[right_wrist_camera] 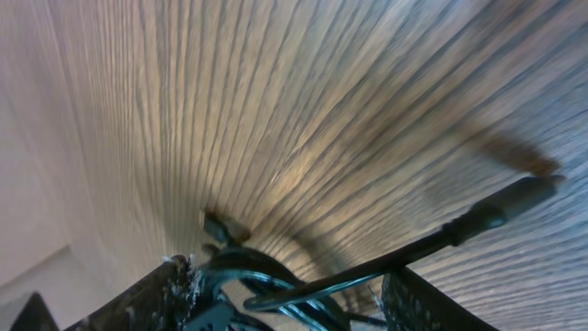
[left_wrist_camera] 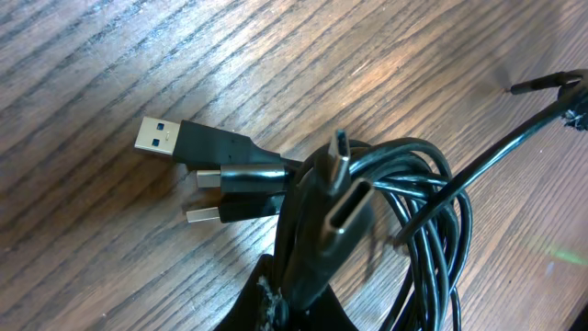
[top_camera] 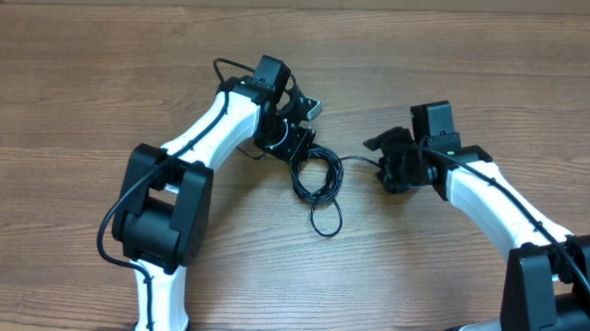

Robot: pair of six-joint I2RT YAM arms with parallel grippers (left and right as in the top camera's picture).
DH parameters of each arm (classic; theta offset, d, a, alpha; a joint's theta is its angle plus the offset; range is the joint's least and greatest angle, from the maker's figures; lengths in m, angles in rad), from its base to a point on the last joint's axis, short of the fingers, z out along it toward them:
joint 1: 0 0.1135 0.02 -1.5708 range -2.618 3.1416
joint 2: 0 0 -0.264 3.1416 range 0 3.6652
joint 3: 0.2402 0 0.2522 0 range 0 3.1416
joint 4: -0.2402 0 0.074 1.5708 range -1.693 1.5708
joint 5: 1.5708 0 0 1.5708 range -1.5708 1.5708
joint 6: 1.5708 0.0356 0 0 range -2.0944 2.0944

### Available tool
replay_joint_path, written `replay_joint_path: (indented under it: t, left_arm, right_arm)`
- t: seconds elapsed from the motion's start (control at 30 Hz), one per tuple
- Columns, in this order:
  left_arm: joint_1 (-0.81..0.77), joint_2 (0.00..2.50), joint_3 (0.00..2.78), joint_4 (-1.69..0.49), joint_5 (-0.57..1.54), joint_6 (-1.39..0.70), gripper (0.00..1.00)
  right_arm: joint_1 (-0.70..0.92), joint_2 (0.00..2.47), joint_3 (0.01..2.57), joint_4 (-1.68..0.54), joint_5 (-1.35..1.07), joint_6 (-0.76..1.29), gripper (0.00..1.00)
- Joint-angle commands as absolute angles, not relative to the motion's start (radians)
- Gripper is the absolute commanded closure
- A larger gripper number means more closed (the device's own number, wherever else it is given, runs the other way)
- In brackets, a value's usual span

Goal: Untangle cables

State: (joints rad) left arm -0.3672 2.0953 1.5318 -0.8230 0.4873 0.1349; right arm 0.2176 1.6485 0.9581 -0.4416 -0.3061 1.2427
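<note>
- The black two-finger left claw (top_camera: pixel 298 138) is clamped fully closed on a bundle of thin black cables (top_camera: pixel 319 182). The bundle loops toward 6 o'clock on the brown wood-grain table (top_camera: pixel 79 76).
- In the left wrist view, silver-tipped black USB plugs (left_wrist_camera: pixel 175 138) fan toward 9 o'clock.
- The right claw (top_camera: pixel 383 159), at 3 o'clock of the coil, stands well open. One strand runs between its fingers (right_wrist_camera: pixel 165 294).

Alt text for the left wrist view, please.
Left pincer shut on a bundle of black cables, a USB-C plug foremost. A USB-A plug and two smaller silver-tipped plugs lie on the wooden table to its left.
</note>
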Motion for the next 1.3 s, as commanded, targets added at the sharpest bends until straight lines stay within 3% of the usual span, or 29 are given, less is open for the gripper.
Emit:
replay_joint_path:
  t: [0.0,0.2,0.3,0.37,0.4,0.8,1.27]
  left_arm:
    - [-0.39,2.072,1.56,-0.825,0.491,0.161,0.96]
    - [-0.405,2.072,1.56,-0.822,0.49,0.161,0.96]
    - [-0.405,2.072,1.561,-0.822,0.49,0.161,0.96]
    - [-0.405,2.072,1.56,-0.822,0.491,0.161,0.96]
    - [-0.405,2.072,1.56,-0.822,0.491,0.161,0.96]
    - [-0.402,2.072,1.561,-0.825,0.577,0.081,0.96]
    - [-0.352,2.072,1.561,-0.81,0.567,0.063,0.96]
  right_arm:
    - [0.224,1.648,0.961,-0.461,-0.255,1.261,0.39]
    - [0.251,1.648,0.955,-0.51,-0.142,1.261,0.47]
    - [0.254,1.649,0.955,-0.519,-0.123,1.261,0.64]
    - [0.255,1.649,0.955,-0.519,-0.124,1.24,0.94]
    - [0.256,1.649,0.955,-0.517,-0.124,1.211,0.96]
    - [0.396,1.584,1.001,-0.368,-0.272,0.826,0.96]
    - [0.413,1.567,1.008,-0.47,-0.53,0.81,0.96]
